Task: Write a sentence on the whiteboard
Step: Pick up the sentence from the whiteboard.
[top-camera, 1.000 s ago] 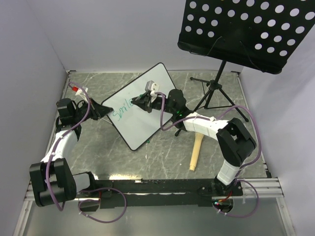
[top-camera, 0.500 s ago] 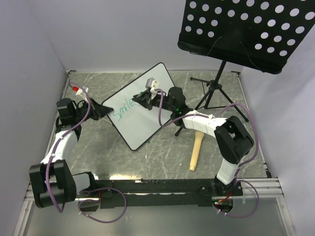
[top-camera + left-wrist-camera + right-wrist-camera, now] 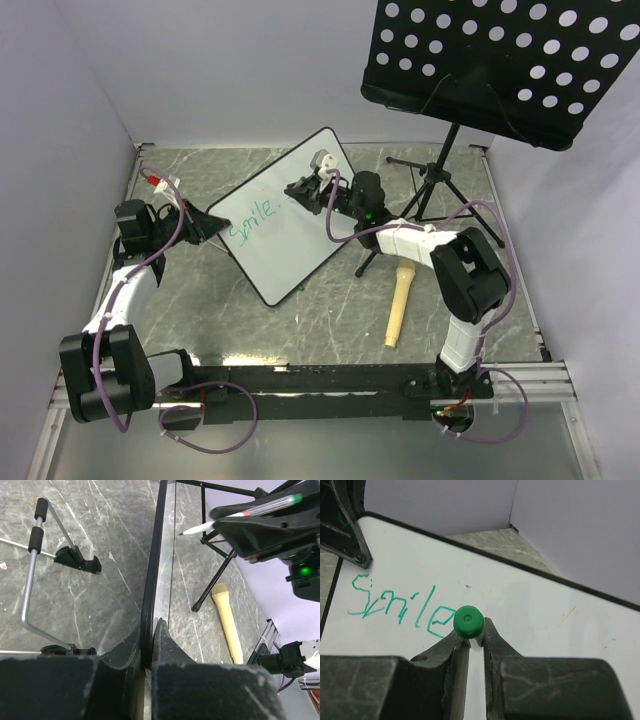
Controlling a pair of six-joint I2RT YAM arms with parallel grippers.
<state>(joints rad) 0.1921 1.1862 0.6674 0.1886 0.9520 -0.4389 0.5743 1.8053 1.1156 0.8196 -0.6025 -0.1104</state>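
As wrist view shows, sentence (image 3: 400, 607) reads "Smile"

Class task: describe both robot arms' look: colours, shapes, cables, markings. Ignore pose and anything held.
The left arm and right arm have white links between chunky black joints, with purple cables alongside. Jaws are black. A green light glows on the right wrist.

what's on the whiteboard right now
Teal-green writing reading "Smile" is on the whiteboard. The right hand holds a green marker over it. In the right wrist view the marker's end hides the spot just after the "e".
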